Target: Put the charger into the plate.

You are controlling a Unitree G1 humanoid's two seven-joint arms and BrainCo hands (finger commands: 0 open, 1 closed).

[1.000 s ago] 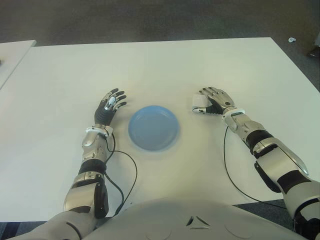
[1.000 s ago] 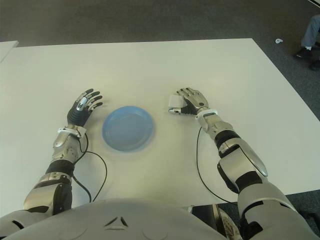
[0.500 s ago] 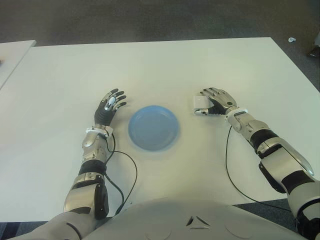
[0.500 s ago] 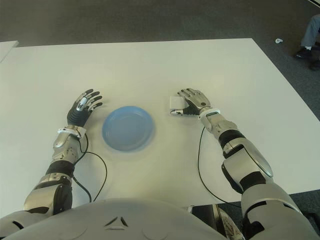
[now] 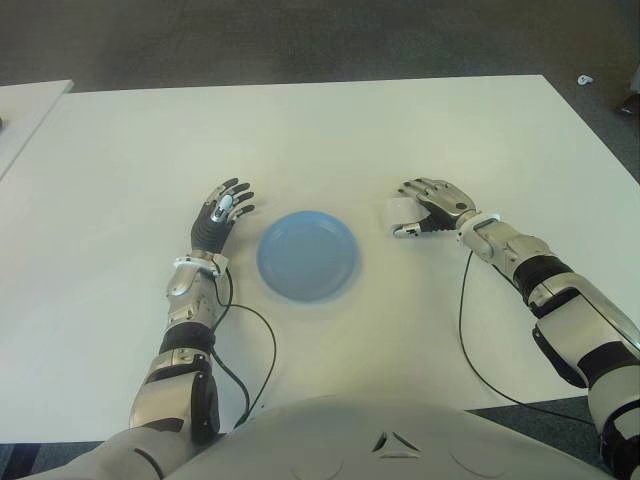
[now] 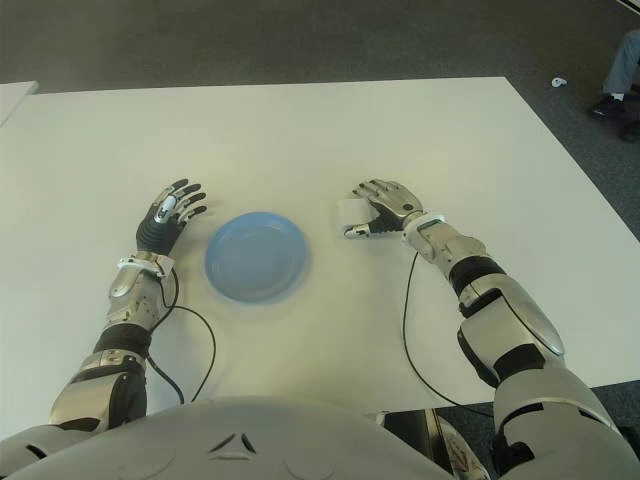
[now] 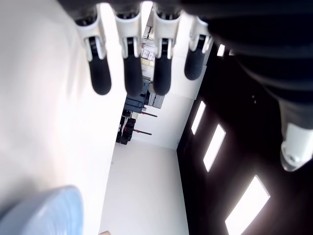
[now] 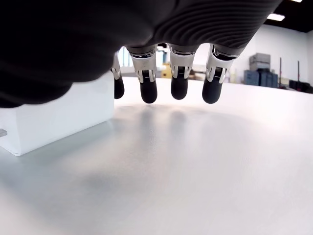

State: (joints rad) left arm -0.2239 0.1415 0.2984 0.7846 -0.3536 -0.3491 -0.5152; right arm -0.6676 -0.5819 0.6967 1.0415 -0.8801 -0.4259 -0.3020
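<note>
Plate: a round blue plate (image 5: 307, 255) lies on the table straight in front of the robot, between its two hands. Nothing lies in it.

Charger: a small white block, the charger (image 5: 401, 210), stands on the table to the right of the plate, well clear of its rim. It is not in the plate.

Right hand: the right hand (image 5: 432, 203) is just beside the charger on its right, palm down, the thumb reaching along the charger's near side. In the wrist view its fingers (image 8: 148, 91) hang loosely curved with their tips above the table, and the charger (image 8: 58, 112) sits next to them, not clasped. The hand holds nothing.

Left hand: the left hand (image 5: 222, 213) shows to the left of the plate, fingers (image 7: 133, 73) straight and spread, holding nothing.

Surface: a wide white table (image 5: 320, 130), mostly bare. The edge of a second white table (image 5: 25, 105) shows at far left.

Room: dark grey carpet (image 5: 300, 40) beyond the table. A person's shoe and trouser leg (image 6: 618, 70) show at far right.

Change: over the last second the right forearm has swung outward to the right, and the hand has turned so its thumb now curves past the charger's near side. The charger, the plate and the left hand are where they were.
</note>
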